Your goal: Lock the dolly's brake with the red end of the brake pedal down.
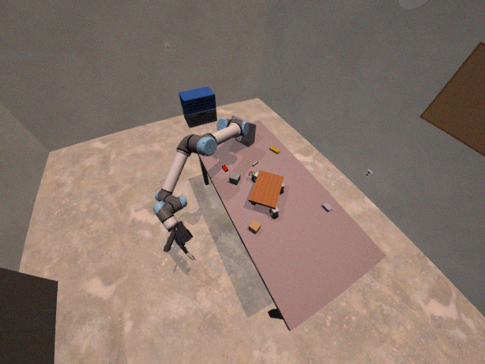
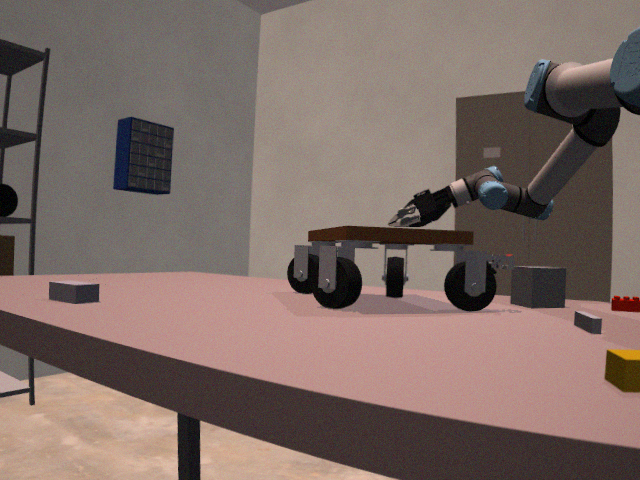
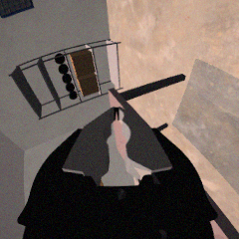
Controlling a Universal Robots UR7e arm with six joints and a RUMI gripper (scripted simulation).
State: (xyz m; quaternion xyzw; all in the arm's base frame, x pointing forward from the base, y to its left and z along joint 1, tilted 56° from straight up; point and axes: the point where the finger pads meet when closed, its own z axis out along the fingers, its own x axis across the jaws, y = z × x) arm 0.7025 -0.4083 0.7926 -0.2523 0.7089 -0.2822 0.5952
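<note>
The dolly (image 1: 267, 189) has a brown wooden deck and black casters and stands on all its wheels on the pink table; it also shows in the exterior view (image 2: 391, 235). The brake pedal with its small red end (image 2: 509, 255) sits at the caster on the dolly's right end, raised near deck height; from above it shows as a red and green spot (image 1: 252, 173). My gripper (image 1: 187, 250) is shut and empty, hanging out over the floor well off the table's left edge, far from the dolly. In the wrist view the closed fingers point at the floor and a shelf.
On the table lie a grey cube (image 1: 234, 178), a red brick (image 1: 225, 167), a yellow block (image 1: 274, 149), an orange block (image 1: 255, 226), a small grey bar (image 1: 255, 163) and a grey block (image 1: 326, 206). A blue drawer cabinet (image 1: 198, 105) stands behind the arm's base.
</note>
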